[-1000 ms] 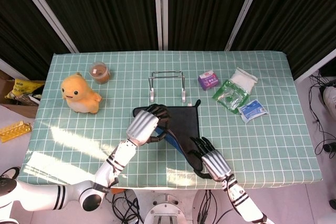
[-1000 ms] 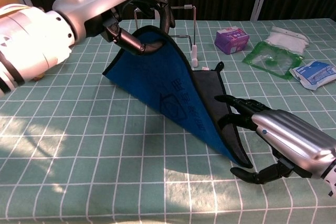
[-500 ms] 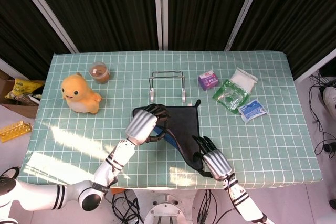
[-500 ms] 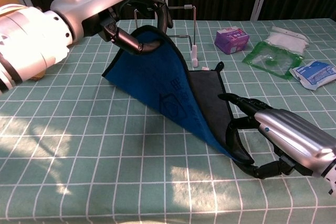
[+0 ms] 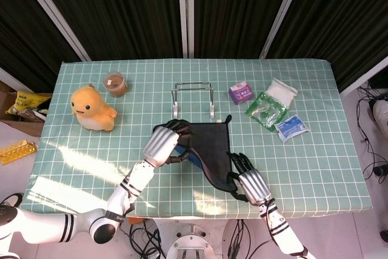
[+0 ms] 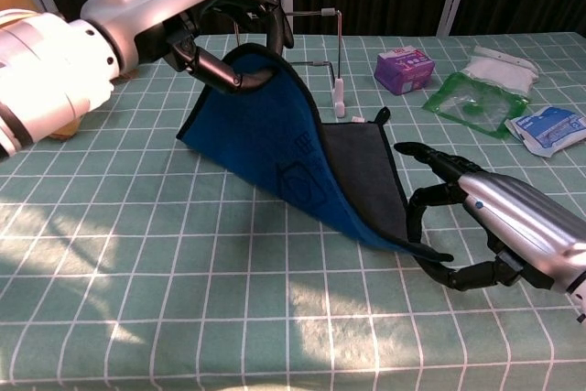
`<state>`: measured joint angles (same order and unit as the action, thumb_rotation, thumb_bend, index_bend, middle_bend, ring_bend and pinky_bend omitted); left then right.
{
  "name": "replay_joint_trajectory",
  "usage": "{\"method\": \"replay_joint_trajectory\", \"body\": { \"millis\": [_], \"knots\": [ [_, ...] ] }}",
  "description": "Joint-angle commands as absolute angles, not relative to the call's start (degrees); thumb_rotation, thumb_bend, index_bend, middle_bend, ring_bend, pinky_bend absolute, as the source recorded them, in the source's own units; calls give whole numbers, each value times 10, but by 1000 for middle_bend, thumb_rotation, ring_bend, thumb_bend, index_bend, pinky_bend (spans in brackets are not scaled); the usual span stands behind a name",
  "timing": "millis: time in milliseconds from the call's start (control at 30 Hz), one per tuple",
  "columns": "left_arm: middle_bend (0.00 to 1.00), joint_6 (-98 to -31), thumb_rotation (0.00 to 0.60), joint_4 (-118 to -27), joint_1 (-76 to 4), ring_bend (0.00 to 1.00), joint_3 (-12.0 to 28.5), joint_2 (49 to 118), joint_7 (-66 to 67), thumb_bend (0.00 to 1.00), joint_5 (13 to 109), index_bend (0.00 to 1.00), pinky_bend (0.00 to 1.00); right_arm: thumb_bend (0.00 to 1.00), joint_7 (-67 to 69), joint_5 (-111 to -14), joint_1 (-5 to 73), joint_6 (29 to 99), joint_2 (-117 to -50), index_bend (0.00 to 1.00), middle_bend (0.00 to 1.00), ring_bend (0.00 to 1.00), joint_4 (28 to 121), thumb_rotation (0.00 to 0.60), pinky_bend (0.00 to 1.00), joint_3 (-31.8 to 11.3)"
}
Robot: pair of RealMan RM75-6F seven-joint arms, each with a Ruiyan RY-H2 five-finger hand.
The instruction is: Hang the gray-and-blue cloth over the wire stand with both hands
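The gray-and-blue cloth (image 5: pixel 212 139) lies on the table in front of the wire stand (image 5: pixel 193 98). My left hand (image 5: pixel 163 144) grips its near left corner and holds it raised, so the blue underside (image 6: pixel 270 130) faces the chest view. The gray top (image 6: pixel 362 171) still rests flat on the table. My right hand (image 6: pixel 499 222) sits at the cloth's near right corner, fingers curled over the edge and thumb beneath, with a visible gap between them. The wire stand (image 6: pixel 311 38) stands upright and bare just behind my left hand (image 6: pixel 197 16).
A yellow duck toy (image 5: pixel 91 108) and a brown jar (image 5: pixel 114 83) stand at the far left. To the right are a purple box (image 5: pixel 240 93), a green packet (image 5: pixel 265 109), a white packet (image 5: pixel 282 91) and a blue-white packet (image 5: pixel 291 127).
My right hand moved slightly right and forward at the cloth's near right corner, and that corner shifted slightly with it. My left hand stayed raised with its corner.
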<state>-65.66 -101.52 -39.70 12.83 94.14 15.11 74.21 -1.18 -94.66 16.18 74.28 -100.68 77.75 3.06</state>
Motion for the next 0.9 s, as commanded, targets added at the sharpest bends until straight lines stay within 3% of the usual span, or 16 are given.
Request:
{"method": "replay_joint_trajectory", "body": {
  "millis": [33, 300, 667, 900],
  "knots": [
    [348, -658, 600, -1014, -392, 207, 128, 938, 139, 431, 734, 816, 231, 447, 5, -924, 159, 741, -1002, 842, 50, 0, 792, 600, 0, 17],
    [348, -638, 600, -1017, -380, 207, 139, 923, 68, 432, 691, 822, 230, 477, 46, -858, 174, 712, -963, 984, 103, 0, 863, 600, 0, -38],
    [348, -598, 600, -996, -378, 207, 177, 905, -64, 456, 650, 833, 230, 518, 42, -787, 236, 644, -885, 1000, 109, 0, 967, 600, 0, -129],
    [348, -578, 600, -962, -392, 207, 220, 915, -110, 460, 593, 840, 229, 520, 7, -697, 301, 582, -839, 1000, 108, 0, 1005, 600, 0, -212]
  ]
}}
